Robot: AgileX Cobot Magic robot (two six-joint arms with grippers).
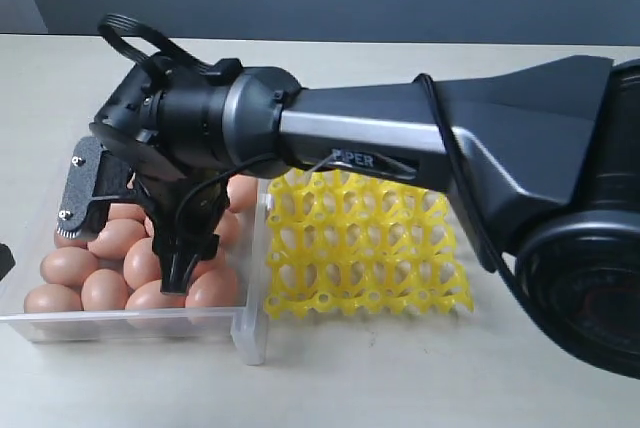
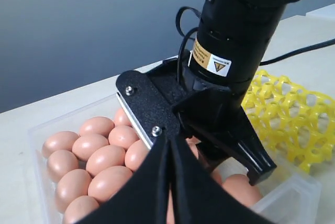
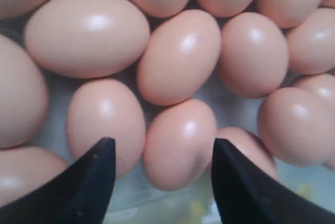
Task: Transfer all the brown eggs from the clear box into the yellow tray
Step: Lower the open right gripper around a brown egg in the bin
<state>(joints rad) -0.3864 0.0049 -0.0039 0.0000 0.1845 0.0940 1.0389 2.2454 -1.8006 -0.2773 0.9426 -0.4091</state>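
Note:
Several brown eggs (image 1: pixel 70 266) lie packed together in the clear box (image 1: pixel 130 324) on the left. The yellow tray (image 1: pixel 365 248) sits just right of the box, and no egg shows in its cups. My right arm reaches across the tray, and its gripper (image 1: pixel 187 260) points down among the eggs near the box's front right corner. In the right wrist view that gripper (image 3: pixel 162 153) is open, its two black fingers either side of one egg (image 3: pixel 180 143) without touching it. The left gripper (image 2: pixel 170 150) hovers near the box with its fingers pressed together and nothing between them.
The box's front corner wall (image 1: pixel 252 333) stands between the eggs and the tray. The right arm's thick black body (image 1: pixel 520 148) spans the tray's far side. Pale tabletop (image 1: pixel 400 378) runs in front of both containers.

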